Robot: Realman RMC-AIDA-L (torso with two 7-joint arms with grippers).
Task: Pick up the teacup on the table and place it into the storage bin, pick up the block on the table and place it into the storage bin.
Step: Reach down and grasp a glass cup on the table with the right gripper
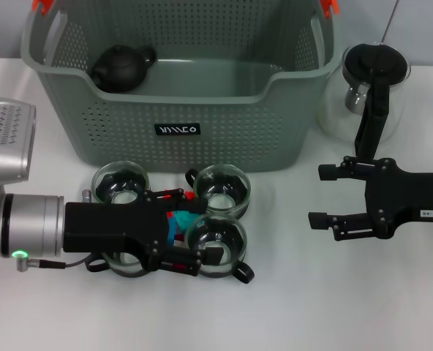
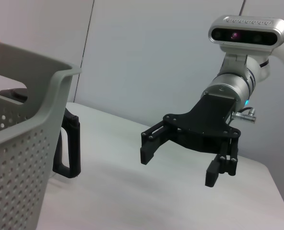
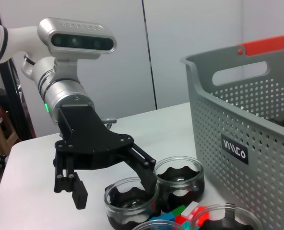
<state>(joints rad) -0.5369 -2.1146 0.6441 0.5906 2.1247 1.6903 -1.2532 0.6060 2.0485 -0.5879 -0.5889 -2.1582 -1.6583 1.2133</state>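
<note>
Over cluster of glass teacups [image 1: 216, 245], left claw [image 1: 183, 230] hangs low, fingers spread wide, holding nothing. Between cups, directly beneath claw: block [image 1: 180, 221], red, blue, green, resting on white surface [image 1: 297, 307]. Four cups ring block, all upright. Just beyond cups: storage bin [image 1: 176, 110], dark teapot [image 1: 121, 68] inside at far corner. Right claw [image 1: 320, 195] well off to side, above bare surface, fingers wide apart, empty. Behind right claw, beside bin: glass pitcher [image 1: 370, 91], black handle.
</note>
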